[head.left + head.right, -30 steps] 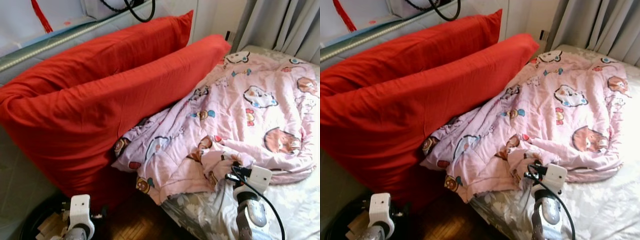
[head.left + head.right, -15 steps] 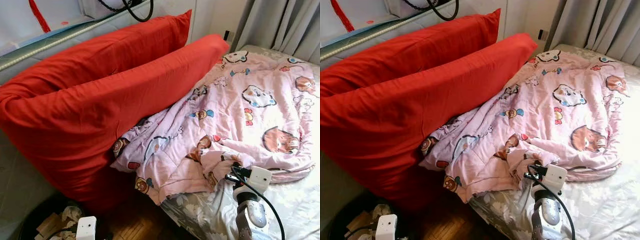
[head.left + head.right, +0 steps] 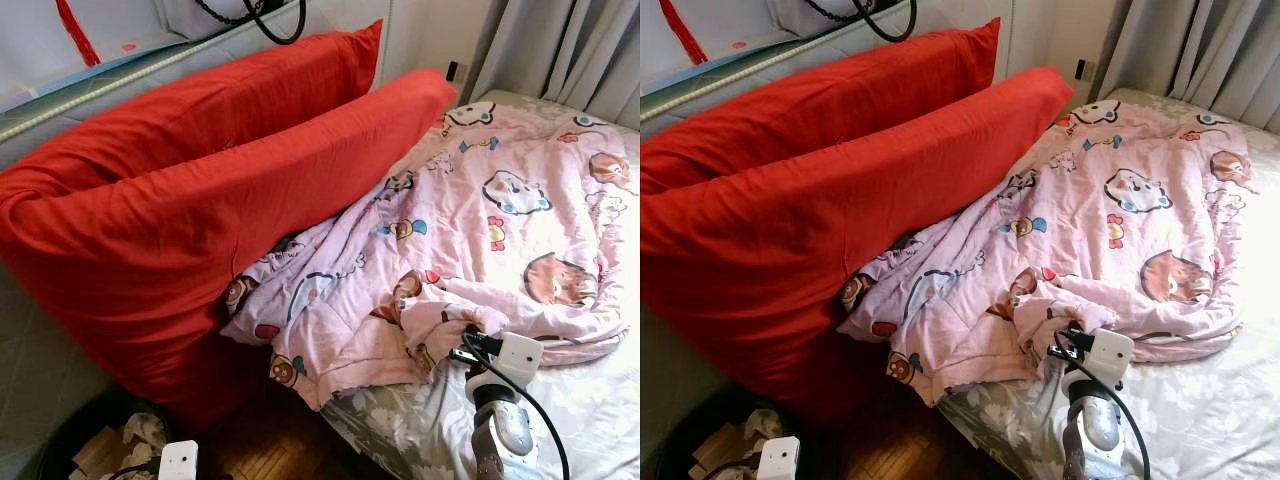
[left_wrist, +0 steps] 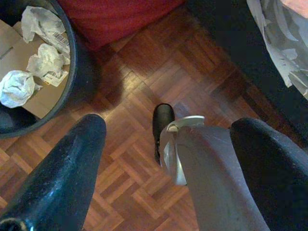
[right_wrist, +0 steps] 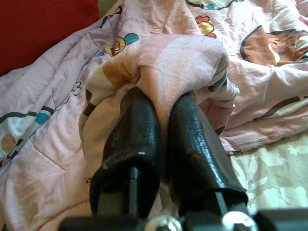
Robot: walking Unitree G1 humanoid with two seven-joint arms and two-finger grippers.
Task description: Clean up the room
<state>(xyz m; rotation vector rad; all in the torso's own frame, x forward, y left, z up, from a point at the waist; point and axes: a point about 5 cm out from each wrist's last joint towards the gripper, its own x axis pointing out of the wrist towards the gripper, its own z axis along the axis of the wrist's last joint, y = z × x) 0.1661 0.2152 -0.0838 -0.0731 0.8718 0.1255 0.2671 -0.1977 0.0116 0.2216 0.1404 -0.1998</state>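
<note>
Left arm dropped over the last second: its white wrist block sat higher at the lower-left of the head views, now only the top of it shows at the bottom edge, near the bin. Right arm unchanged, quilt unchanged. Reads as left arm retiring, right arm committed to the quilt; tidying the bed looks barely begun.

Left eye view: one big red cushion point(image 3: 200, 200), folded over and standing on edge along the left side by the wall, far ends reaching toward the curtain point(image 3: 570, 50). One pink cartoon quilt point(image 3: 470, 240) bunched across the bed point(image 3: 590, 420), near-left corner hanging off the mattress edge over the wood floor point(image 3: 270, 450). One right tool point(image 3: 462, 335) at the quilt's near edge. One black bin point(image 3: 90, 440) at near left, with cardboard and crumpled paper in it.

Right eye view: same scene, same counts; right tool point(image 3: 1068, 335) touching the quilt's near fold.

Left wrist view: left tool point(image 4: 163, 144), fingers spread wide, holding nothing, above the parquet floor; bin point(image 4: 79, 62) just beside, roughly three paper wads plus cardboard inside. Silver robot leg and black foot point(image 4: 162, 120) visible between the fingers.

Right wrist view: right tool point(image 5: 161, 108) clamped on a fold of quilt point(image 5: 178, 57), cloth pinched between the two black fingers point(image 5: 130, 125). Floral sheet at the near right.
</note>
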